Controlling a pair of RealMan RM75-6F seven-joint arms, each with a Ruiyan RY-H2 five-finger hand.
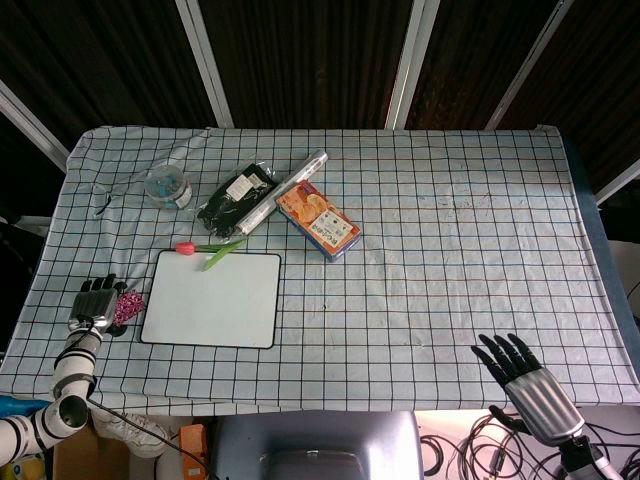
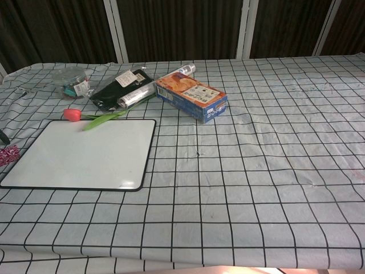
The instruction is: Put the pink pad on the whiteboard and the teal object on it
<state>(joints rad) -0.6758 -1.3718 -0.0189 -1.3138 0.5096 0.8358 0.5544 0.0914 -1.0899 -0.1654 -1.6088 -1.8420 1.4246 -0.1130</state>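
We see the left robot hand [image 1: 97, 300] at the near left edge of the desk [image 1: 460, 240], fingers pointing forward beside a small pink patterned pad [image 1: 126, 308]; we cannot tell whether it grips the pad or not. In the chest view only a corner of that pad [image 2: 9, 154] shows at the left border. Just right of it lies a flat rectangular whiteboard with a black rim [image 1: 212, 299], bare. An artificial pink tulip with a green stem [image 1: 208, 250] overlaps the board's far edge. Farther back sit a clear round tub holding teal pieces [image 1: 168, 186], a black packet [image 1: 236, 197], a silver roll [image 1: 283, 189] and an orange and blue box [image 1: 318, 220]. The right robot hand [image 1: 522, 372] hovers at the near right, fingers spread, holding nothing.
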